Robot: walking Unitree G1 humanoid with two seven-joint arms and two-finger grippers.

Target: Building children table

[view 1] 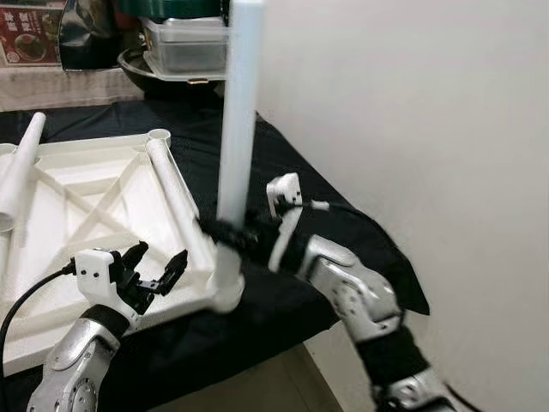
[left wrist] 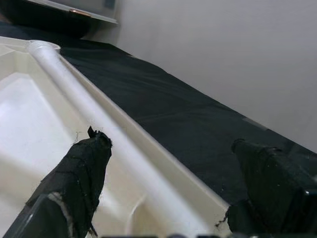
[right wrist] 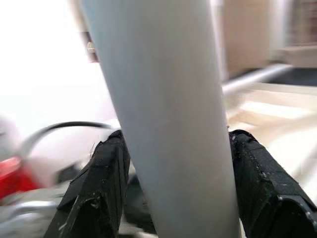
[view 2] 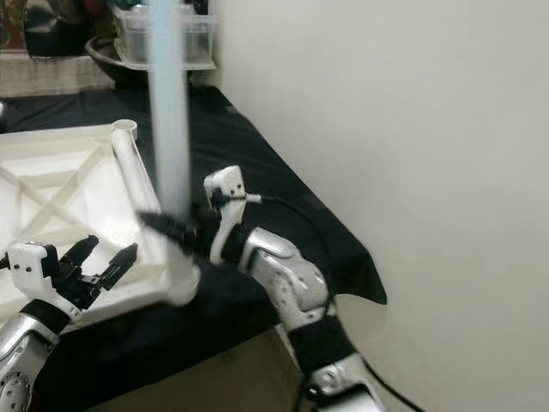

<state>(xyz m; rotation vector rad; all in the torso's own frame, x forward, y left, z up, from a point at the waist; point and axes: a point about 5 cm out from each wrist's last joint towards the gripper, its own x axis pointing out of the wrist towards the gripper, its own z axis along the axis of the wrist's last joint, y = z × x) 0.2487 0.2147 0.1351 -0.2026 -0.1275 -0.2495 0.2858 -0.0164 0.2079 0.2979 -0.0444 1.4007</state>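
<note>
A white children's tabletop (view 1: 94, 197) lies upside down on a black-covered table (view 1: 283, 172). A pale table leg (view 1: 238, 112) stands upright in the tabletop's near right corner socket (view 1: 225, 287). My right gripper (view 1: 225, 232) is shut on the leg's lower end; the right wrist view has the leg (right wrist: 168, 114) between both fingers (right wrist: 99, 188). Another leg (view 1: 176, 193) lies along the tabletop's right rim. My left gripper (view 1: 156, 268) is open just above the tabletop's near edge, left of the standing leg, holding nothing.
A third leg (view 1: 21, 159) leans at the tabletop's left side. A plastic container (view 1: 184, 43) and a dark bowl (view 1: 137, 69) sit at the table's far end. A white wall (view 1: 412, 129) runs close along the right. The table's front edge (view 1: 257, 339) is near my arms.
</note>
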